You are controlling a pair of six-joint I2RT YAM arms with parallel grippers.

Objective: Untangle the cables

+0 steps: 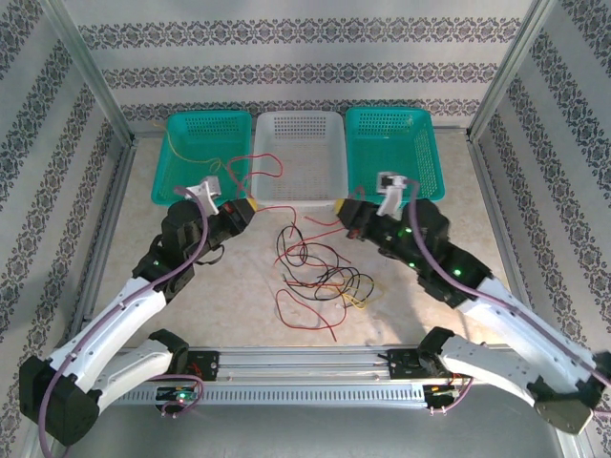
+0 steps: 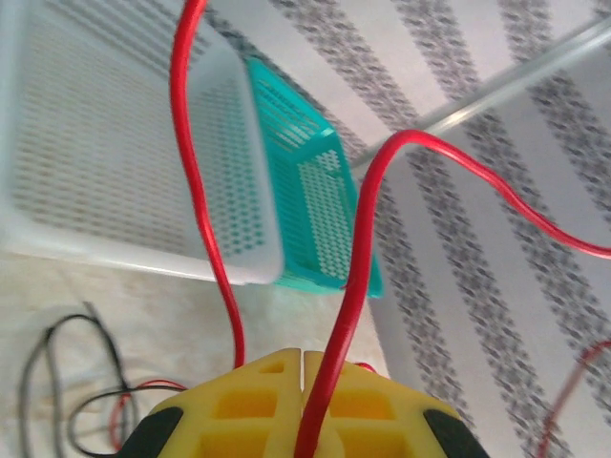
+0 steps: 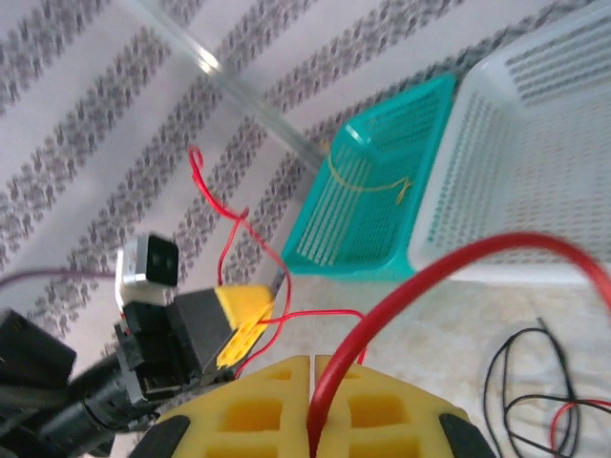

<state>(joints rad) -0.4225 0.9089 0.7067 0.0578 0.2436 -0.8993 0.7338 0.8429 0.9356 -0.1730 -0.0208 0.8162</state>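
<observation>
Patterned walls [image 1: 286, 57] close in your pale, stone-look table [image 1: 229, 286]. Nearest you, the cables [image 1: 320, 277] lie in a loose red-and-black tangle, midway between the arms. Just beyond it, the left gripper [image 2: 303, 358] has its yellow pads pressed together on a red cable [image 2: 358, 239], and the right gripper [image 3: 312, 363] pinches red cable too. Those cables seem to be separate, with a gap between them, and with the tangle on your side of them, so you'd likely draw the claws apart. Farthest back, a yellow cable [image 3: 368, 181] rests in the teal basket [image 1: 205, 153] on the left arm's side.
</observation>
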